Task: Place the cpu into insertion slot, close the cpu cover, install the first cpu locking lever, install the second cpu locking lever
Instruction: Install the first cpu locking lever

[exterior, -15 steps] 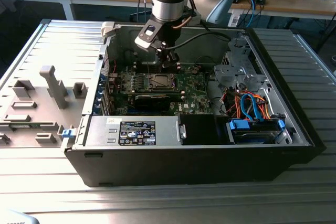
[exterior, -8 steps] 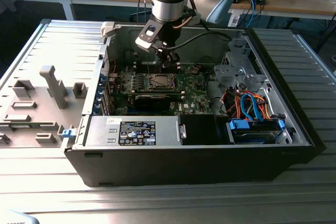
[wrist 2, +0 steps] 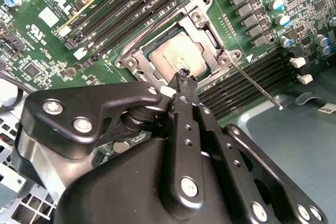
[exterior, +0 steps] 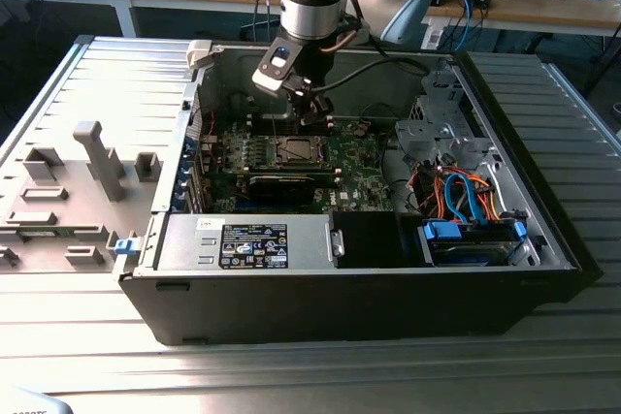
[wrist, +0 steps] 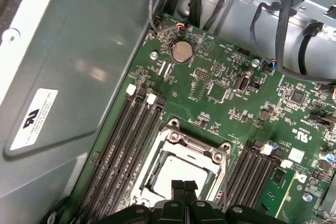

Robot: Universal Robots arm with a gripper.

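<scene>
The cpu point(wrist 2: 176, 59) is lying flat inside the insertion slot point(exterior: 296, 150), with its dull metal top facing up. The cpu cover point(wrist 2: 209, 31) is lying down over it, and its silvery frame is surrounding the chip on every side.

Far from the insertion slot, on the exterior view's left, a grey tray point(exterior: 58, 191) with upright blocks is resting beside the open computer case point(exterior: 291, 298). Just over the slot the gripper point(wrist: 184, 184) is hovering. Its two fingers are pressing together and are grasping nothing. In both wrist views the tips are hanging at the edge of the cover, but I cannot tell if they are touching it.

A thin metal lever point(wrist 2: 257, 86) is sticking out from one corner of the slot and is crossing the memory slots point(wrist 2: 226, 92). Well apart from the slot, on the exterior view's right, blue and orange cables point(exterior: 466, 191) are lying inside the case.
</scene>
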